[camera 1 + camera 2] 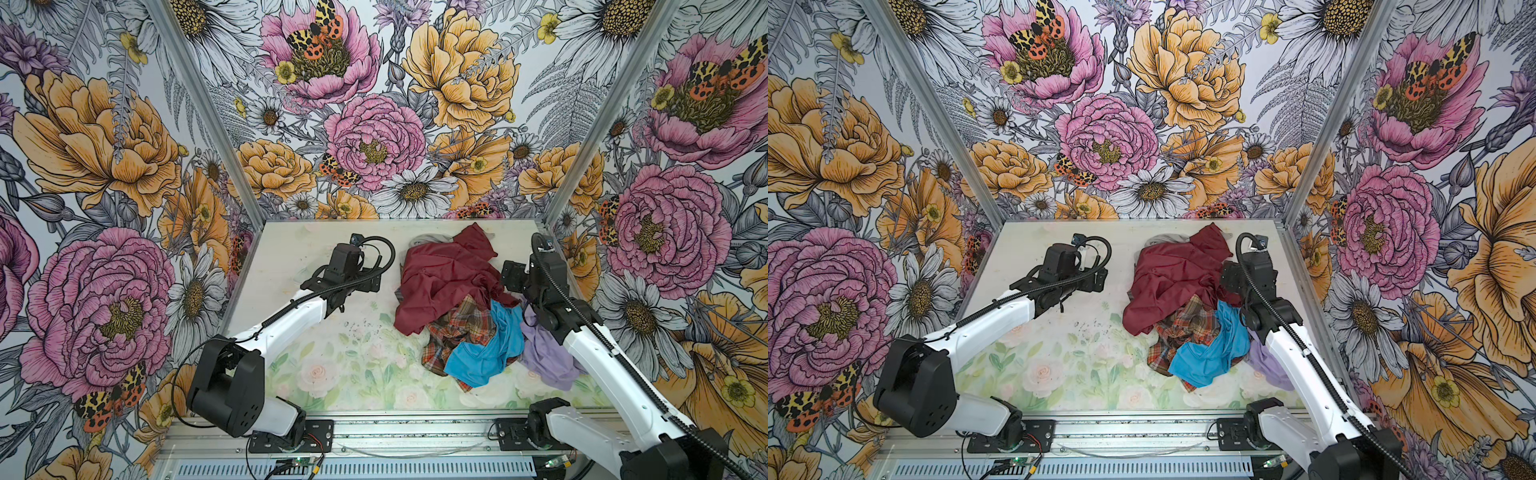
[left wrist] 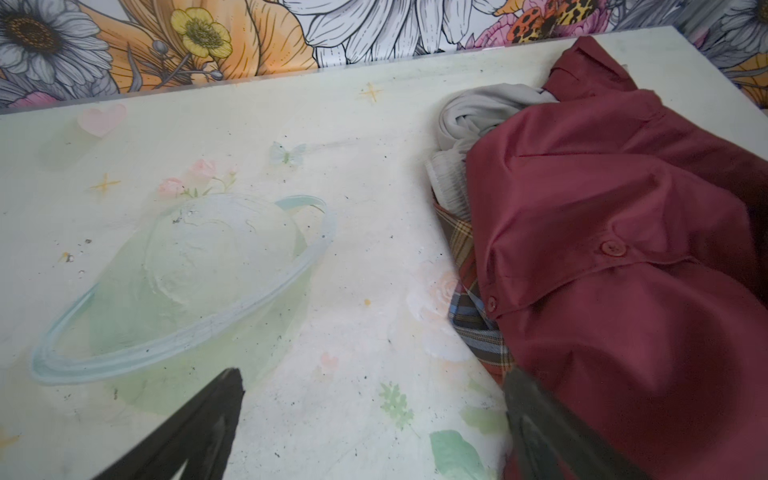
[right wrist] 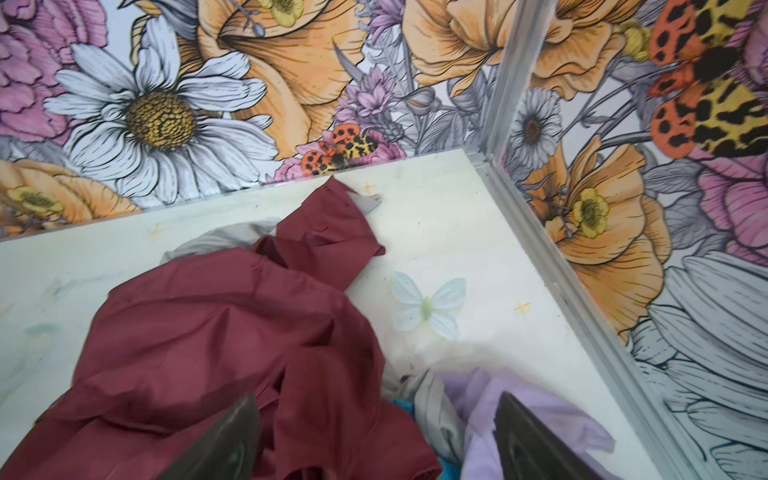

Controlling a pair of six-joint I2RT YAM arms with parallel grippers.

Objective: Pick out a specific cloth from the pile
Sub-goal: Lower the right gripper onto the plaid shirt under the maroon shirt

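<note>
the cloth [image 1: 459, 326] lay half under a maroon garment [image 1: 444, 278]. left tool [image 2: 374, 376] and right tool [image 3: 378, 399] both gaped wide, holding nothing

Bright, even, diffuse lighting; soft shadows. Top views sharp, bowed at edges. Wrist views soft, nearest foreground blurred.

The left arm [image 1: 291, 311] reaches from its base at the near edge toward the middle, forearm slanting inward, and the left claw [image 2: 374, 372] points away from the base with its jaws spread wide. The right arm [image 1: 602, 353] slants in from the near right corner, wrist tipped downward, the right claw [image 3: 376, 397] likewise wide apart.
</note>
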